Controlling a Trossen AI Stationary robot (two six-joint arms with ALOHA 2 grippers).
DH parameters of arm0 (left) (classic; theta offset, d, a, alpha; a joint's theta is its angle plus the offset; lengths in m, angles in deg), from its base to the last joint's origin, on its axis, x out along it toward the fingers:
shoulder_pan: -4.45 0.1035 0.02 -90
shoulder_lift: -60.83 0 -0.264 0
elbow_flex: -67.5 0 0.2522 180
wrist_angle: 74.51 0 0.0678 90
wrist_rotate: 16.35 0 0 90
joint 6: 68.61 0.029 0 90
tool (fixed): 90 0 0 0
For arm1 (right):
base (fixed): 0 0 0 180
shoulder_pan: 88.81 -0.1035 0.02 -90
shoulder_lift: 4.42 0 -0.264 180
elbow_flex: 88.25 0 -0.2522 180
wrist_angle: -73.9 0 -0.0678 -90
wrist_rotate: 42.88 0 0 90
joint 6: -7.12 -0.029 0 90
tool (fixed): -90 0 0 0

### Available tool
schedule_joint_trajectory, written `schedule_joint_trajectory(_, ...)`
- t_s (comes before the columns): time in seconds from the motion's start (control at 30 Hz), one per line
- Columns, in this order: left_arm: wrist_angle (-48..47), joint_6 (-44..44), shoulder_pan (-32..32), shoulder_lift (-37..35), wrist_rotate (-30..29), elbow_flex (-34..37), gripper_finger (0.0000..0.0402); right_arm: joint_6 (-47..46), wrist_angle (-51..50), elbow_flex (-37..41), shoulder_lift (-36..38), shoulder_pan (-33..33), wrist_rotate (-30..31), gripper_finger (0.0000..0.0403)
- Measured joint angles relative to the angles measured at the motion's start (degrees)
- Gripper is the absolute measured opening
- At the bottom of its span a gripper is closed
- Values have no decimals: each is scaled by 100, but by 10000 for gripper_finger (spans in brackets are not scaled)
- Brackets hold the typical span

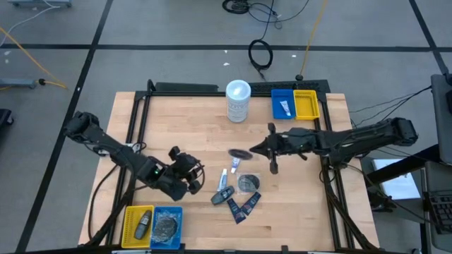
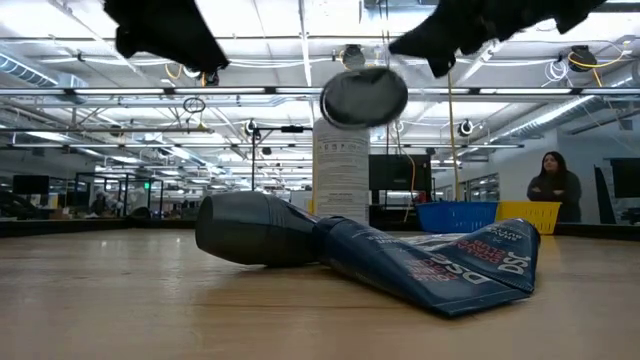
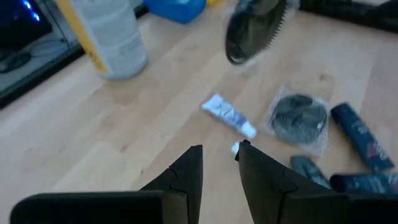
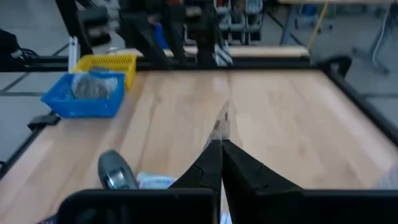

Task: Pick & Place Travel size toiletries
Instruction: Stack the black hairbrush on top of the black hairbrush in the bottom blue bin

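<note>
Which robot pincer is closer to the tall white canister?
Right. The right pincer is a short way in front of the tall white canister, holding a round wrapped bundle. The left pincer is farther off, down by the pile of toiletries.

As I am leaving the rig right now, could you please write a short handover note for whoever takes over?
Right gripper: fingers shut on held bundle, above mid-table.
Left gripper: open, empty, near the pile.
Done: binned bottle in front yellow bin, binned bundle in front blue bin, binned tube in rear blue bin.
Left on the table: two white tubes, loose bundle, grey bottle, navy sachets, plus placing the held bundle.
</note>
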Motion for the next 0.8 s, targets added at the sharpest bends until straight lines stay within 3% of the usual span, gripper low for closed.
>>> schedule_joint_trajectory(0.43,2102,1929,418,0,17,0,104,608,398,-427,0,-181,1,0)
schedule_joint_trajectory(0.8,3016,2651,762,0,728,0,104,874,741,-427,0,-251,-1,0)
